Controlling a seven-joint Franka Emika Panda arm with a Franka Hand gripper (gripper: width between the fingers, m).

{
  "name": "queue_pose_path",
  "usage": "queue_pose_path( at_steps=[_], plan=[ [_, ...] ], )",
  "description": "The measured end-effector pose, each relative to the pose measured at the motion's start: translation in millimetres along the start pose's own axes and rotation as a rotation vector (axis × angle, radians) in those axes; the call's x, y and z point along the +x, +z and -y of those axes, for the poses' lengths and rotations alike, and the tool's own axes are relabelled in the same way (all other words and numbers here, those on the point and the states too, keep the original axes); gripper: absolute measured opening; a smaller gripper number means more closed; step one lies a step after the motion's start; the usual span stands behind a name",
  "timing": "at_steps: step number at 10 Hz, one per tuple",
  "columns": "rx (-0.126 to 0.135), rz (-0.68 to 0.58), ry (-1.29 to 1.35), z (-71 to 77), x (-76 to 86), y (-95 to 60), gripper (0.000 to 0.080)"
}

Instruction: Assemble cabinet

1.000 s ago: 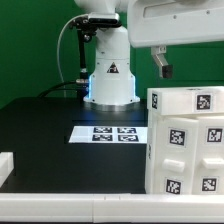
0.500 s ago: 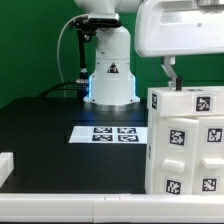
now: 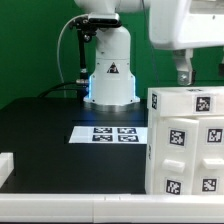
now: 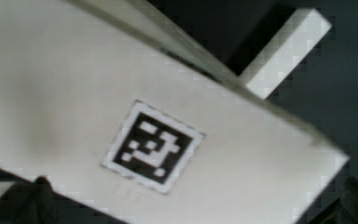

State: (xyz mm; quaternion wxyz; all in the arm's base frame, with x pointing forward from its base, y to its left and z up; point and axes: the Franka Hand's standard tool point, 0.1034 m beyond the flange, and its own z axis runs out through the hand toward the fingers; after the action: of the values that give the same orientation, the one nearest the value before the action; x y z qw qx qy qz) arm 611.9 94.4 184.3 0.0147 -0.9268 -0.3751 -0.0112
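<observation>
The white cabinet box stands at the front on the exterior view's right, with several square tags on its top and front faces. My gripper hangs just above the box's far top edge; both dark fingers show there. In the wrist view the box's top face with one tag fills the picture. A white panel edge shows beyond it. The dark fingertips sit wide apart at the picture's two corners, with nothing gripped between them.
The marker board lies flat on the black table in front of the robot base. A small white part lies at the table's front edge on the exterior view's left.
My gripper has moved toward the exterior view's right and a little lower, to above the cabinet box's far edge. The box and the other parts have not moved.
</observation>
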Motion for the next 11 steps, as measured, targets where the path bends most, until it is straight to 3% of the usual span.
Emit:
queue_pose_path(
  at_steps=[1,4,7,11],
  plan=[
    [-0.018,-0.024,-0.07,-7.7,-5.9,-4.7,0.0796],
    [-0.032,-0.002,-0.265,-12.3,-11.5,-0.8,0.0796],
    [-0.054,0.03,-0.634,-8.2,-0.9,9.0,0.0796],
    [-0.034,0.053,-0.655,-11.3,-9.9,31.9,0.0796]
  ],
)
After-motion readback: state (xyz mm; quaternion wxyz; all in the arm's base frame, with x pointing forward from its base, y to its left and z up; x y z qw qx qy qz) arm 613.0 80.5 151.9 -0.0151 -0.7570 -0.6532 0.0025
